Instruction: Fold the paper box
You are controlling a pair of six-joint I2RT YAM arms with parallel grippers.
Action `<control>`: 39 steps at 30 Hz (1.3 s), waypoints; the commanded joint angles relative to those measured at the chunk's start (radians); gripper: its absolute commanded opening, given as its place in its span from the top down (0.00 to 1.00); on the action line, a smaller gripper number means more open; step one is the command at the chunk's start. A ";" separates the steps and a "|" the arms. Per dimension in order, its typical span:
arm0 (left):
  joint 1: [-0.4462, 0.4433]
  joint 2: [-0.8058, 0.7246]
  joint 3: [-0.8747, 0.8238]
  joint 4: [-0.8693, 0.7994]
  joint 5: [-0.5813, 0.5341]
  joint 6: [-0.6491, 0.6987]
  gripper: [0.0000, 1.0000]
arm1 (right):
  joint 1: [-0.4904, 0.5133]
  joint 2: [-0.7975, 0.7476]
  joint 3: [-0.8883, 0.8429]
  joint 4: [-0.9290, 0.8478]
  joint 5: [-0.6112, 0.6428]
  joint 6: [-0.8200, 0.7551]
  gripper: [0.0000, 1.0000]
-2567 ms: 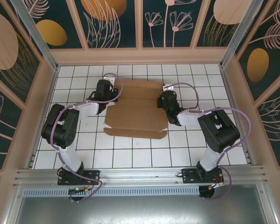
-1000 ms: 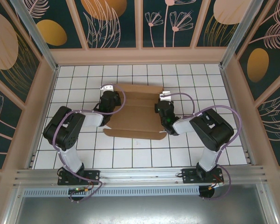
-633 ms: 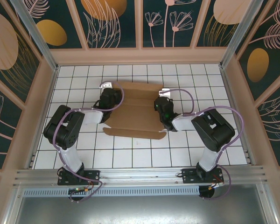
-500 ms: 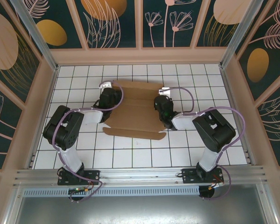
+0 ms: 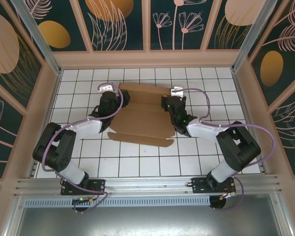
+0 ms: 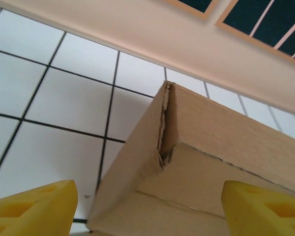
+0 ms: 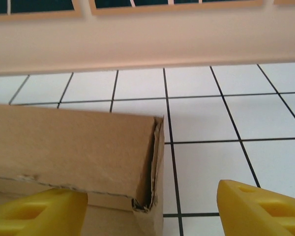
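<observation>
table (image 5: pixel 137 162): white square tiles, dark grout, pale raised border at far and side edges. paper box (image 5: pixel 143 118) sits on it, centre toward the far side. Far wall and corners stand up; near flap lies flat on the tiles.

Two arms of matching build: black joints, white shells, lilac cabling.

The left arm (image 5: pixel 54 150) and the right arm (image 5: pixel 238 147) each show bulky black joint housings, smooth white link covers and a black base plate (image 5: pixel 83 186) at the near end. A lilac cable (image 5: pixel 73 124) loops loosely along each arm up to a white wrist bracket (image 5: pixel 106 87). The left claw (image 6: pixel 147 211) and the right claw (image 7: pixel 150 211) carry bright yellow fingers (image 6: pixel 34 206) with moulded rectangular recesses.
</observation>
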 commanded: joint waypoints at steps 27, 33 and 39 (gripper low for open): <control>0.006 -0.594 0.019 -0.459 -0.161 0.087 0.28 | 0.054 0.160 0.602 -0.836 -0.858 -0.308 1.00; 0.005 -0.596 0.015 -0.457 -0.152 0.079 0.27 | 0.044 0.358 0.793 -0.912 -0.762 -0.293 1.00; 0.004 -0.617 0.012 -0.435 -0.170 0.106 0.27 | -0.138 0.483 0.943 -0.784 -0.775 -0.070 1.00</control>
